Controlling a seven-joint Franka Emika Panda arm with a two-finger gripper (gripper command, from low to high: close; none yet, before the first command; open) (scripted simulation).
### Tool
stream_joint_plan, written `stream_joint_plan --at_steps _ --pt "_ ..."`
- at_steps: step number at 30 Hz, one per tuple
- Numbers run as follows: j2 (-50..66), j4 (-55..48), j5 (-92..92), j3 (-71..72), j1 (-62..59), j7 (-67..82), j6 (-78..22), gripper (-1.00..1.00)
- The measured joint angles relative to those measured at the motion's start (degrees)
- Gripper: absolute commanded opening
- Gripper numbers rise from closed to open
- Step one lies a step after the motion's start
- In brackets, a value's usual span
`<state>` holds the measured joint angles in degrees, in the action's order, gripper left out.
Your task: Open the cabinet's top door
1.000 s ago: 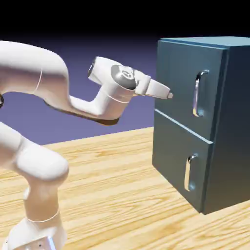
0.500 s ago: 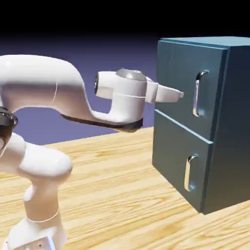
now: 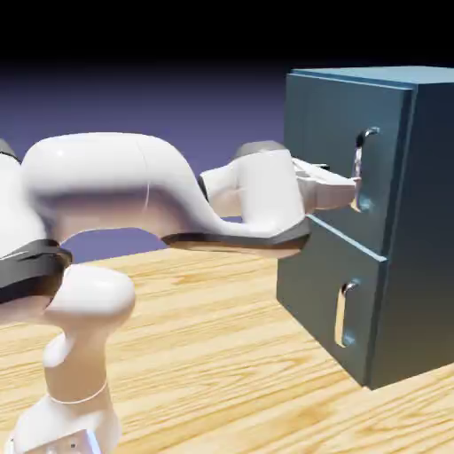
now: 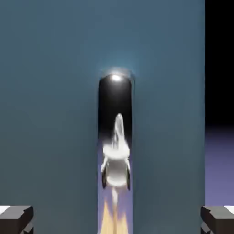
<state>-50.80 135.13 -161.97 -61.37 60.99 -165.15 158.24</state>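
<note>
As the arm stretches toward the cabinet, the top door stays closed, set directly above the lower door on the cabinet's front. The top door's handle, a silver vertical bar, sits toward the exterior view's right side of that door. Compared with the earlier pictures, the gripper has moved toward the exterior view's right and a little lower, from well short of this handle to a place where it overlaps the bar's lower part. The arm now extends farther toward the cabinet, its upper links sitting lower than before. Both doors and the cabinet itself are unchanged.

The gripper is spread wide, its two grey fingertips far apart at the hand view's bottom corners, with the handle running between their lines; it seems to pinch nothing, though contact is hard to judge. The cabinet stands on the wooden table, with the arm's base at the exterior view's left of it. With both doors closed, the cabinet's inside is hidden.

In the exterior view, the gripper covers part of the top door's handle. In the hand view, the handle's lower end is cut off by the bottom edge, and bright reflections blur its surface.
</note>
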Motion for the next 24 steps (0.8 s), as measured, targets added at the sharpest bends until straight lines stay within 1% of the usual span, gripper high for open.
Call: stream_joint_plan --at_steps 3,4,6,15,24 --pt "2.49 -4.84 -1.07 -4.34 6.36 -0.85 -0.57 0.0" --pt "2.5 -4.87 -1.07 -4.37 6.39 -0.86 -0.58 -1.0" --pt "2.5 -4.87 -1.07 -4.37 6.39 -0.86 -0.58 -1.0" --pt "4.35 8.51 10.38 12.72 -12.26 -0.86 -9.94 -1.0" --pt "3.51 17.76 23.66 31.41 -28.74 -0.86 -15.74 -1.0"
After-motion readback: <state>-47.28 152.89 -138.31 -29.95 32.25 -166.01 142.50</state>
